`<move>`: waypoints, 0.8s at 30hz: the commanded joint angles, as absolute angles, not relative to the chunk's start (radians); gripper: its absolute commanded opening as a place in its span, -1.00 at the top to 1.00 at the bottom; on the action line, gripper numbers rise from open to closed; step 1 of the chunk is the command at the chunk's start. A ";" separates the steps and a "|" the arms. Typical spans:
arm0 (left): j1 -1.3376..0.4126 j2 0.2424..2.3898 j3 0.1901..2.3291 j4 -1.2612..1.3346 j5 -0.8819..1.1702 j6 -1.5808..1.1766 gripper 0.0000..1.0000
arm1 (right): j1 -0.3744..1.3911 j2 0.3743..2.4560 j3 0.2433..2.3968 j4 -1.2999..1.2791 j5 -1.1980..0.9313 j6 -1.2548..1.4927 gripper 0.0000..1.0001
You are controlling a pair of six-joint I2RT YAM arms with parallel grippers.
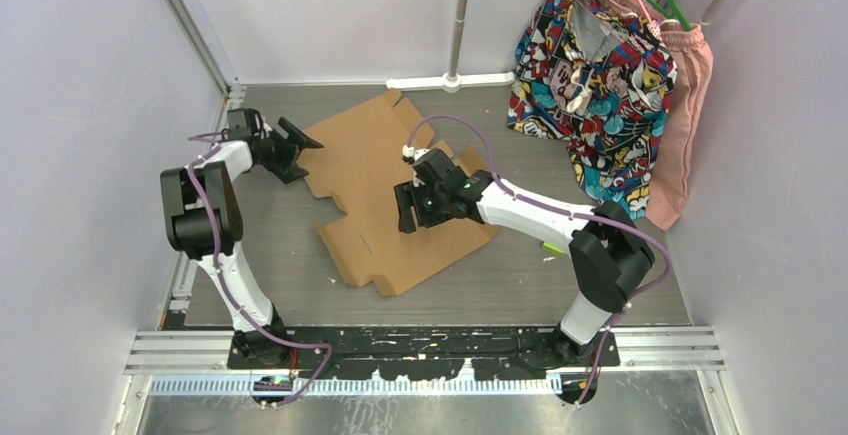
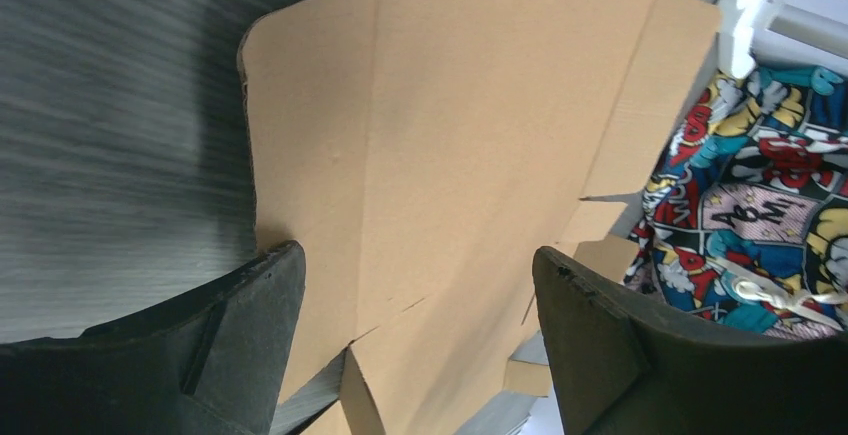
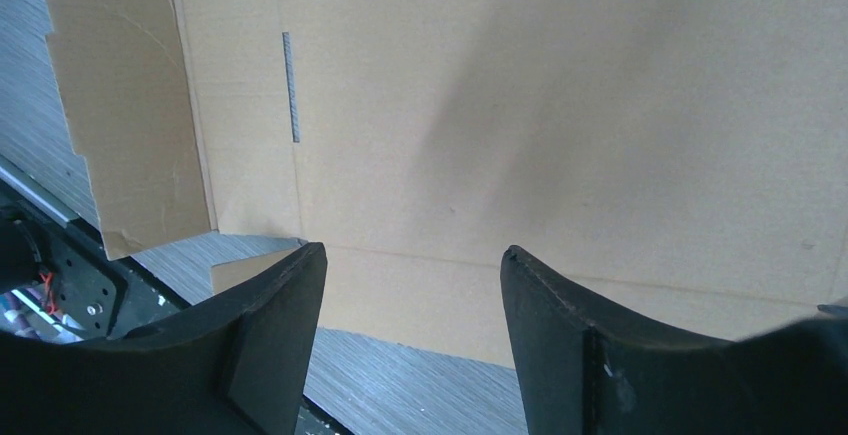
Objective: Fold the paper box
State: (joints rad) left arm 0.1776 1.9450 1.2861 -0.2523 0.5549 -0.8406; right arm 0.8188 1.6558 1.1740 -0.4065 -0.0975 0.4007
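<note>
On the grey table [image 1: 520, 275], the paper box [image 1: 365, 205] lies flat and open, a brown cardboard sheet with flaps and slots, not folded up. The left gripper [image 1: 303, 145] is at the sheet's far left edge, and its fingers are wide apart with nothing pinched. The right gripper [image 1: 408, 217] hangs over the middle of the sheet, fingers apart too. A bright comic-print shirt [image 1: 590, 85] hangs at the far right.

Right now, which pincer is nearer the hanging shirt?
Right. The right pincer hovers over the cardboard, left of the shirt; the left pincer sits farther left, at the cardboard edge.
</note>
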 commanded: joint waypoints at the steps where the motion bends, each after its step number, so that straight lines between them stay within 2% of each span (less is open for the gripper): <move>1: 0.191 1.926 1.320 -0.317 0.483 -0.783 -0.67 | 0.806 1.634 1.198 -0.384 -0.153 0.423 -0.39; 16: 0.209 1.770 1.283 -0.356 0.502 -0.751 -0.73 | 0.781 1.674 1.163 -0.372 -0.173 0.423 -0.39; 24: 0.218 1.806 1.303 -0.418 0.426 -0.698 -0.72 | 0.776 1.701 1.174 -0.371 -0.180 0.421 -0.39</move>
